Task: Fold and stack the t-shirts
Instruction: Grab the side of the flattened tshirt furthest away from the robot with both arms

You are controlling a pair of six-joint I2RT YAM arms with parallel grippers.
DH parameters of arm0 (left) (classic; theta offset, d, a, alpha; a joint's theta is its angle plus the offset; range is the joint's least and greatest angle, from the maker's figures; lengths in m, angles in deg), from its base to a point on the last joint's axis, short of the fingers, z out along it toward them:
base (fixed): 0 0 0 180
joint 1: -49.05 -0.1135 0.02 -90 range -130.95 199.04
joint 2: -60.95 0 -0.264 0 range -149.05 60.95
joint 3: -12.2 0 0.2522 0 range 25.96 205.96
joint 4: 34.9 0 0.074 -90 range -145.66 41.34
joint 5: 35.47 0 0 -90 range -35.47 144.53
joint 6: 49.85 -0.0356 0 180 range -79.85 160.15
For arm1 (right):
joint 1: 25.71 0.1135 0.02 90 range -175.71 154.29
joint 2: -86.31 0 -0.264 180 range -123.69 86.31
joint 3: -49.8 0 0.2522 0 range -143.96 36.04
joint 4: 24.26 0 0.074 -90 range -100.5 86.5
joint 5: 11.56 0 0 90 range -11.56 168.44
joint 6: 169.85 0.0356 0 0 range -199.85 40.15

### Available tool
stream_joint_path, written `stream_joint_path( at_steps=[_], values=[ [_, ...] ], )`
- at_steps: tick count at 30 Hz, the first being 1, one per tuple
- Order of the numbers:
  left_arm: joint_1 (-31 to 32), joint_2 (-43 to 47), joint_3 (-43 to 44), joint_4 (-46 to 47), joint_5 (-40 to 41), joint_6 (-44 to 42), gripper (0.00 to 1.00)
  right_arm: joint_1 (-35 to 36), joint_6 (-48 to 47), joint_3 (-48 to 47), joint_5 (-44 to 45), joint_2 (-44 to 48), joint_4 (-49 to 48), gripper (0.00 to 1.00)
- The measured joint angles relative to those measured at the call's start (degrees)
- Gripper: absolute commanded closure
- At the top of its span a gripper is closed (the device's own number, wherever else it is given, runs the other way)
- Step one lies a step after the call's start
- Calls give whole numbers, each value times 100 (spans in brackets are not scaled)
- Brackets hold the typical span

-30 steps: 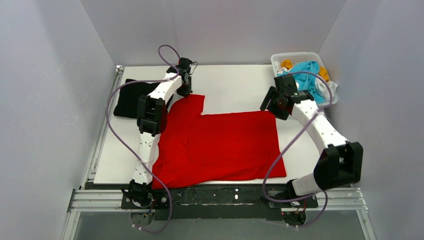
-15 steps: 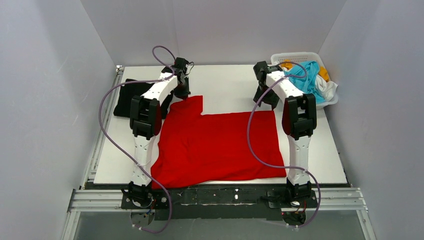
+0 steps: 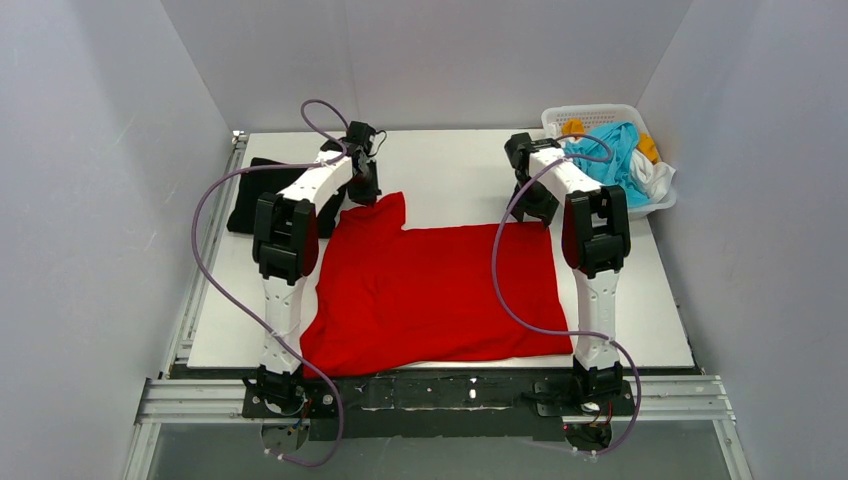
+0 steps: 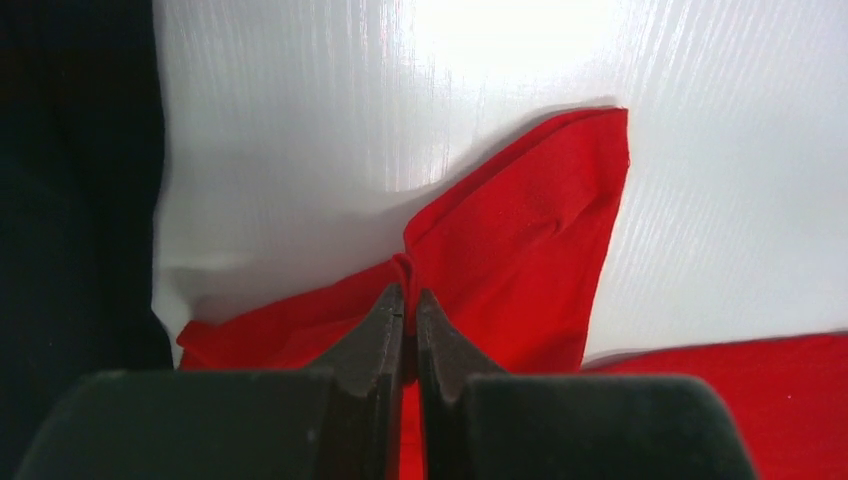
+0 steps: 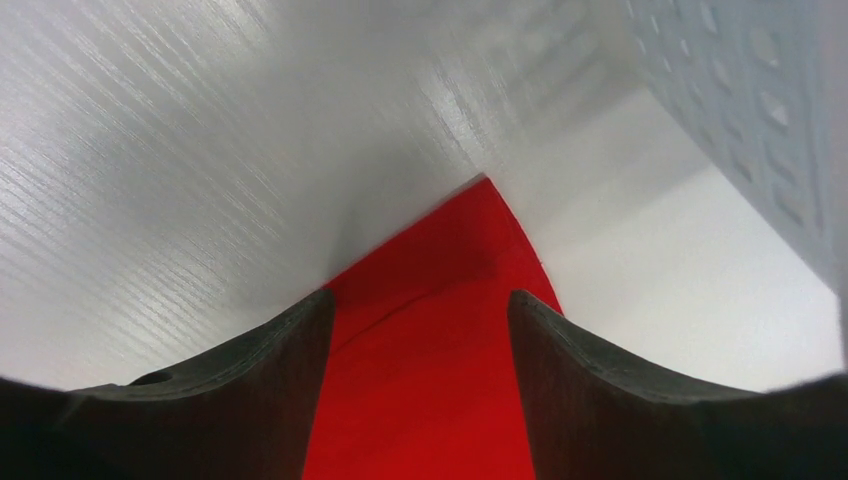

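Note:
The bright red t-shirt (image 3: 440,290) lies spread over the middle of the white table. My left gripper (image 3: 366,192) is shut on a pinched fold of the red t-shirt (image 4: 500,250) at its far left corner. My right gripper (image 3: 536,210) is open and empty just above the shirt's far right corner, and the red corner (image 5: 440,300) lies between its spread jaws. A folded black t-shirt (image 3: 262,195) lies at the far left. The cyan, white and orange-yellow t-shirts (image 3: 618,158) are piled in the basket.
The white lattice basket (image 3: 592,116) stands at the far right corner, close to my right arm; its wall shows in the right wrist view (image 5: 760,110). Grey walls close in the table on three sides.
My right arm swung from beside the basket to the shirt's far right corner and lowered over it. My left gripper stayed shut on the far left corner, shifting it slightly.

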Motion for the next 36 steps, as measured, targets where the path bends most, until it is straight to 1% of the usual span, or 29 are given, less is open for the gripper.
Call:
stream_joint_path(
  at_steps=[3,5,8,10,12,13,15,16,20,23,29,36],
  values=[
    [0,153,-105,35,-26,48,100,9,109,66,-55,-2,-44,32],
    [0,345,-179,63,-50,76,100,9,212,240,-118,81,-203,40],
    [0,533,-240,101,-74,125,100,9,343,592,-256,280,-470,55],
    [0,728,-505,186,-107,164,100,7,485,1075,-389,566,-688,68],
    [0,885,-732,234,-116,184,100,11,533,1268,-413,682,-826,80],
    [0,1005,-922,302,-125,186,100,11,562,1285,-411,693,-846,83],
    [0,1082,-1021,302,-144,181,100,11,573,1316,-400,704,-890,89],
    [0,1167,-1128,337,-195,170,100,13,566,1344,-402,719,-935,94],
    [0,1460,-1377,361,-409,87,100,13,470,1379,-411,756,-988,99],
    [2,1777,-1692,487,-546,-4,100,57,254,1574,-424,922,-1141,99],
    [70,2741,-2747,673,-719,-162,100,330,2,2258,-382,1696,-1366,99],
    [426,3980,-3845,737,-706,-321,100,684,-55,3021,-339,2441,-1473,99]
  ],
)
